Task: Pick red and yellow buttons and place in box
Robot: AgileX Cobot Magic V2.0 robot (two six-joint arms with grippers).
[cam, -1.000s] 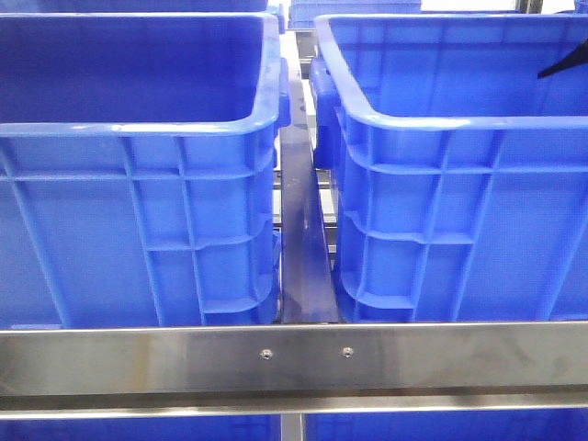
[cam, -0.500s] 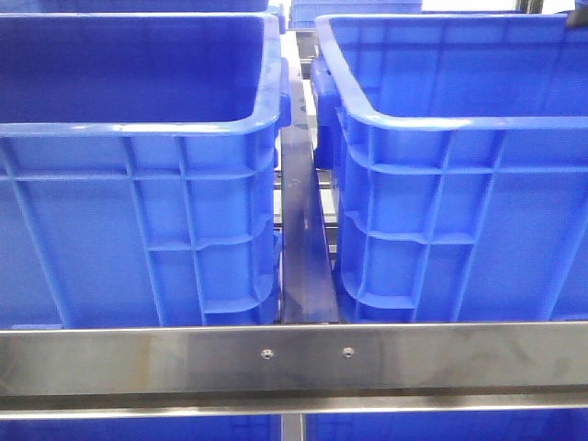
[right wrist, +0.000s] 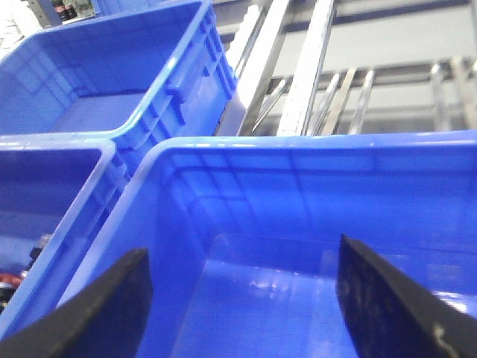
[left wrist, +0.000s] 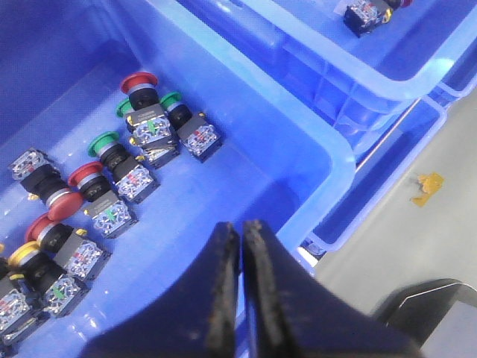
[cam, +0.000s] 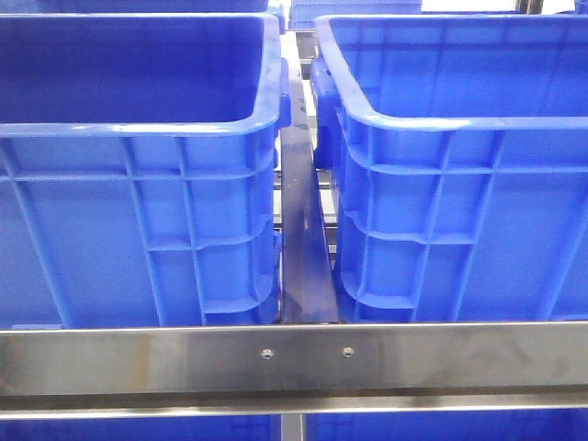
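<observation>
In the left wrist view a blue bin (left wrist: 320, 160) holds several push buttons: red-capped ones (left wrist: 139, 82) (left wrist: 86, 177) (left wrist: 46, 221), a yellow-capped one (left wrist: 24, 253) and green-capped ones (left wrist: 103, 142). My left gripper (left wrist: 241, 231) is shut and empty above this bin's near wall. Another button (left wrist: 365, 15) lies in a neighbouring bin. In the right wrist view my right gripper (right wrist: 240, 261) is open and empty above a blue box (right wrist: 298, 291) whose floor is bare. No gripper shows in the front view.
The front view shows two large blue bins (cam: 138, 165) (cam: 459, 165) side by side behind a steel rail (cam: 294, 358), with a narrow gap (cam: 301, 230) between them. More blue bins (right wrist: 97, 82) and steel frame bars (right wrist: 320, 67) stand beyond the right gripper.
One second ago a dark gripper tip showed at the right edge of the front view above the right bin; it has left that view.
</observation>
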